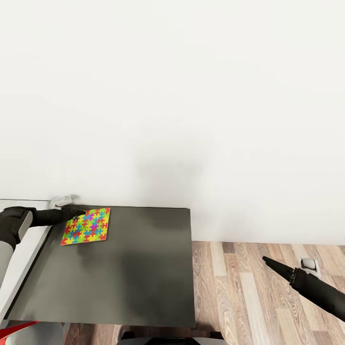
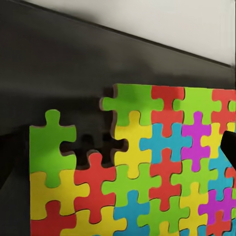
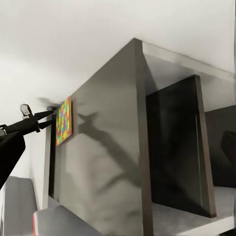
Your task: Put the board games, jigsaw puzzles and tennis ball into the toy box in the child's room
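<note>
fingers of the left gripper [image 1: 79, 212] reach in from the left of the head view and their dark tips sit at the far left corner of one jigsaw puzzle [image 1: 86, 225]; whether they are holding its edge or just touching it i cannot tell. that puzzle lies flat on the dark grey cabinet top [image 1: 139, 278], near its far left corner, close to the white wall [image 1: 191, 96]. one puzzle is in sight.

the left wrist view brings the puzzle [image 2: 147, 172] up close and gives what the head view cannot: interlocking pieces in green, red, yellow, blue and purple, with a gap near one corner where a piece-shaped hole lets the dark top [image 2: 59, 64] show through. a dark shape at each side edge of that picture may be a finger.

the right wrist view looks at the cabinet [image 3: 108, 162] from its side and lower down: the puzzle [image 3: 63, 121] appears as a thin bright square on the top, the left gripper [image 3: 42, 120] is at its edge with slim fingers spread apart, and an open dark compartment [image 3: 177, 147] shows under the top; what lies inside is too dark to make out.

the right gripper [image 1: 268, 262] hangs over the wooden floor [image 1: 249, 297], well apart from the cabinet, its fingers open with nothing between them. a strip of light tabletop [image 1: 19, 254] runs along the cabinet's left side
</note>
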`<state>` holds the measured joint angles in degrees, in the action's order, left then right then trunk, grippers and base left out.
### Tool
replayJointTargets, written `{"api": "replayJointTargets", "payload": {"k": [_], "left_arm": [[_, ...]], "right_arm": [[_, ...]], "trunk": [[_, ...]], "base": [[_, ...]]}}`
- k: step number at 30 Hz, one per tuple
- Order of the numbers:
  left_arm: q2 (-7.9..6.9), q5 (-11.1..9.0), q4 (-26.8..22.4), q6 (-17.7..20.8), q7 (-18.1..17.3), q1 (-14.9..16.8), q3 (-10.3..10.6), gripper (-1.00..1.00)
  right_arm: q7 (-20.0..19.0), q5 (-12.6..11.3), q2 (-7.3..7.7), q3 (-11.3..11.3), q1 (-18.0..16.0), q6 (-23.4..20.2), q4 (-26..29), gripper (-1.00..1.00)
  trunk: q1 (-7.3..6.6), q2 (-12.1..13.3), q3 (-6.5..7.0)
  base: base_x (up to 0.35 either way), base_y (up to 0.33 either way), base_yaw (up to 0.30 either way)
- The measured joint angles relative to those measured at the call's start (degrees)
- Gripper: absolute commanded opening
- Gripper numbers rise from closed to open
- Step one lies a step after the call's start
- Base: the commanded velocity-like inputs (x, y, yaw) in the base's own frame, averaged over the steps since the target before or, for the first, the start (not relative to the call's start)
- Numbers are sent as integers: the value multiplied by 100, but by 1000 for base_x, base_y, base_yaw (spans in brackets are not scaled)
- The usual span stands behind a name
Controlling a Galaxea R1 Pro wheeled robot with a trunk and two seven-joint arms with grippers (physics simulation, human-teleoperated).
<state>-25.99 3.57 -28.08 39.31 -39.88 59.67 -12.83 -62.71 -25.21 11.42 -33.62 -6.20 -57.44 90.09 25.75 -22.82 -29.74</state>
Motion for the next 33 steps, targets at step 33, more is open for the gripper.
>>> {"api": "replayJointTargets", "payload": {"k": [33], "left_arm": [[16,11,0,-26,-8,-4,11,100]], "right_arm": [[0,5,0,0,0,0,1,100]], "trunk": [[0,0,0]], "base": [[-39,-91,0]]}}
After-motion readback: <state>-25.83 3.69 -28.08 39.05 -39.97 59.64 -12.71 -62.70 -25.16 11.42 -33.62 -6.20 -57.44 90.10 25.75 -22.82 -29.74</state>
